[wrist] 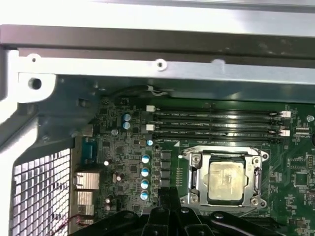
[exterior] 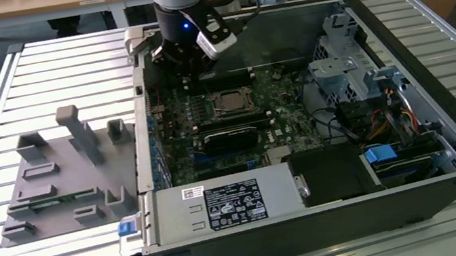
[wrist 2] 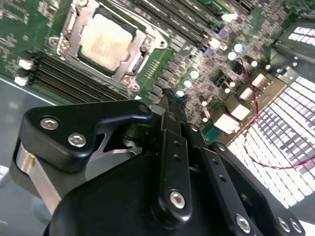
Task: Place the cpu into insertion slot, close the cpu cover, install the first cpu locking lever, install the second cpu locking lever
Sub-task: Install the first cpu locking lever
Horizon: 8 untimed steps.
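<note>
The cpu [exterior: 229,102] [wrist 2: 106,40] [wrist: 227,179], a pale silvery square, lies flat in the insertion slot on the green motherboard. The slot itself is mostly hidden under the chip. The cpu cover [wrist 2: 141,46] [wrist: 197,178], a silver metal frame, lies down around the chip. I cannot make out how the locking levers stand. My gripper [exterior: 188,64] [wrist 2: 172,98] [wrist: 167,196] hangs above the board beside the socket, toward the back of the case. Its black fingers are pressed together, shut, with nothing between them.
Long black memory slots [wrist: 216,123] run beside the socket. The open computer case [exterior: 452,154] holds a power supply [exterior: 231,203] in front and a metal drive cage [exterior: 343,75] on the exterior view's right. A grey fixture block [exterior: 62,175] sits on the slatted table at the exterior view's left.
</note>
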Motion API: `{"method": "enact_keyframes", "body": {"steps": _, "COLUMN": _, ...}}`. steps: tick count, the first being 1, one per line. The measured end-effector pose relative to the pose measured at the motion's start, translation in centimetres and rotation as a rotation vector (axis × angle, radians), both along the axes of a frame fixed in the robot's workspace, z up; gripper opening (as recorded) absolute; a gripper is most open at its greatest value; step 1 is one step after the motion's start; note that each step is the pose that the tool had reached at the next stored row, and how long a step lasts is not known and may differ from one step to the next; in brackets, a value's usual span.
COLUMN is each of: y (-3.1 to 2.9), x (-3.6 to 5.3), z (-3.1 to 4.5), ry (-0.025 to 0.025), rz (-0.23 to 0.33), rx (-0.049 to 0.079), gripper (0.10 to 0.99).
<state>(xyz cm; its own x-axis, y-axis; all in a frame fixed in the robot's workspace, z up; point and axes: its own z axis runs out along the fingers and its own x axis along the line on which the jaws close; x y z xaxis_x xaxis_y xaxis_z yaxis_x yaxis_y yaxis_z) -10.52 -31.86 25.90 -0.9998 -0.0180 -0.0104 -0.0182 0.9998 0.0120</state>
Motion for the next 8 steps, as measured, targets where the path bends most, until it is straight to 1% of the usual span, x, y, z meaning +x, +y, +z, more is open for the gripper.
{"method": "enact_keyframes", "body": {"steps": 2, "y": 0.04, "x": -0.2, "z": -0.04, "ry": -0.0003, "rz": 0.0, "rx": 0.0, "gripper": 0.106}}
{"method": "enact_keyframes", "body": {"steps": 6, "y": 0.31, "x": -0.28, "z": -0.07, "ry": -0.0004, "rz": 0.0, "rx": 0.0, "gripper": 0.106}}
{"method": "enact_keyframes", "body": {"steps": 8, "y": 0.43, "x": -0.29, "z": -0.07, "ry": -0.0021, "rz": -0.004, "rx": 0.001, "gripper": 0.106}}
